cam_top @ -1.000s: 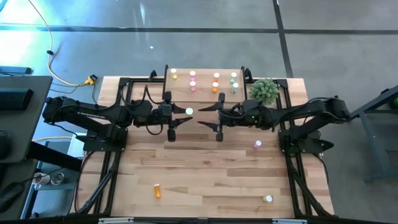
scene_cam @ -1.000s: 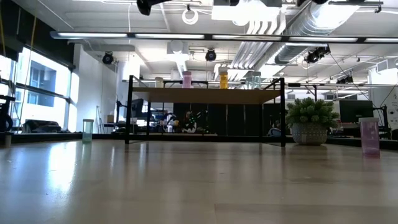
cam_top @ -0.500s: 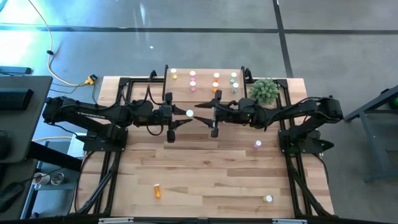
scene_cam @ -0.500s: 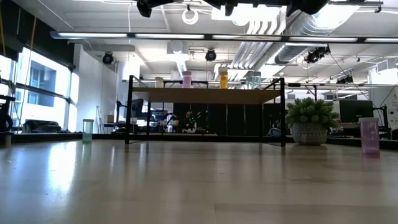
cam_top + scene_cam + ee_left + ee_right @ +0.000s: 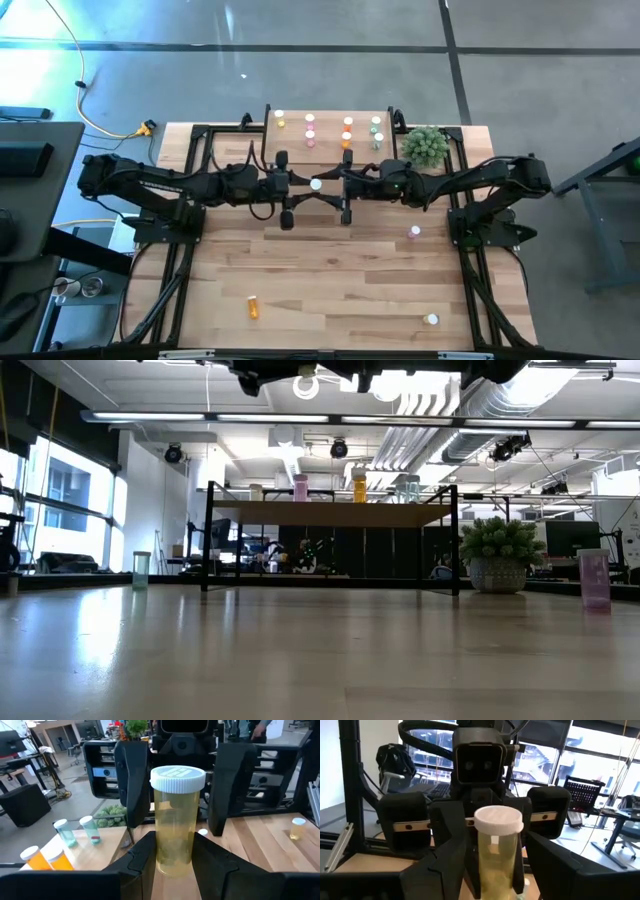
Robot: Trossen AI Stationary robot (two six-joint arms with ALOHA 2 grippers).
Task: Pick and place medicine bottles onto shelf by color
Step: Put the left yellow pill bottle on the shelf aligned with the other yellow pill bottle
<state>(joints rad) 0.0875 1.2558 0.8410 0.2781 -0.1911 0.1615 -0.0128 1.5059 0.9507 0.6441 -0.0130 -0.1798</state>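
The yellow bottle (image 5: 176,820) sits upright in mid-air between my 2 grippers, above the counter (image 5: 330,270) just in front of the shelf (image 5: 328,150). My left gripper (image 5: 172,860) has its fingers clenched on the lower body of the bottle. My right gripper (image 5: 492,865) faces it with fingers spread to either side of the same bottle, not pressing it as far as I can judge. I read this as a handover in progress.

Risks: if the left lets go before the right has closed, the bottle drops to the counter and may roll. If the right closes off-centre, it could tip the bottle or strike the left fingers.

View differences: the high view shows only the white cap (image 5: 316,184) between the 2 arms, plus the sorted bottles on the shelf, the plant (image 5: 426,146), and 3 loose bottles: pink (image 5: 414,232), orange (image 5: 253,307), and 1 more (image 5: 431,320). Only the wrist views show the grip itself. The low view shows the shelf but cuts the grippers off.
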